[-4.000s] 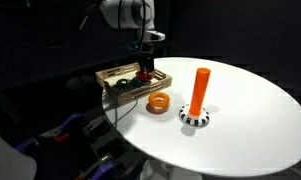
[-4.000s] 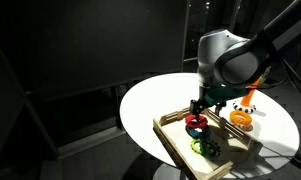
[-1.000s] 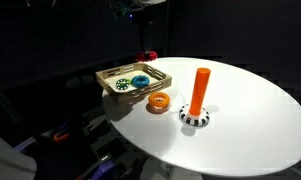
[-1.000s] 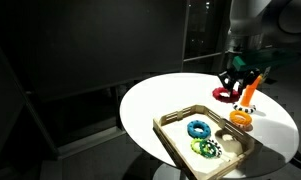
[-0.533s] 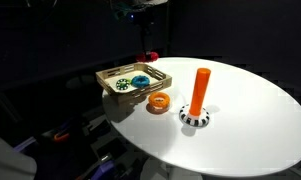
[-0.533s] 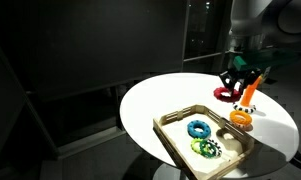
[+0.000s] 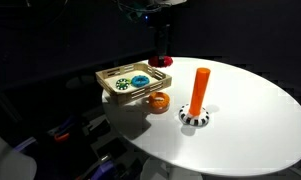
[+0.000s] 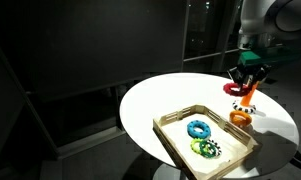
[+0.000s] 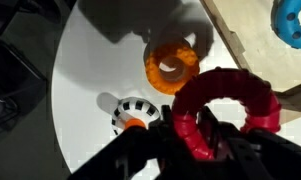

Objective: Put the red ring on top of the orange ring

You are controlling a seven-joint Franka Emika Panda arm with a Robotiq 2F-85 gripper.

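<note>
My gripper (image 9: 190,128) is shut on the left side of the glossy red ring (image 9: 228,108), which hangs in the air above the white table. The orange ring (image 9: 171,63) lies flat on the table below, clear of the red one. In both exterior views the gripper (image 7: 160,52) (image 8: 246,76) carries the red ring (image 7: 160,62) (image 8: 236,88) well above the orange ring (image 7: 158,101) (image 8: 239,118). The orange ring sits between the tray and the peg.
A tall orange peg (image 7: 200,90) on a black-and-white base (image 9: 136,108) stands beside the orange ring. The wooden tray (image 7: 112,91) (image 8: 175,140) holds a teal ring (image 7: 140,80) (image 8: 198,128) and a green ring (image 8: 204,149). The round white table's edge (image 7: 120,125) is near.
The gripper has carried the red ring away from the tray, sideways toward the spot above the orange ring and peg. It has shut on the ring; nothing else moved.
</note>
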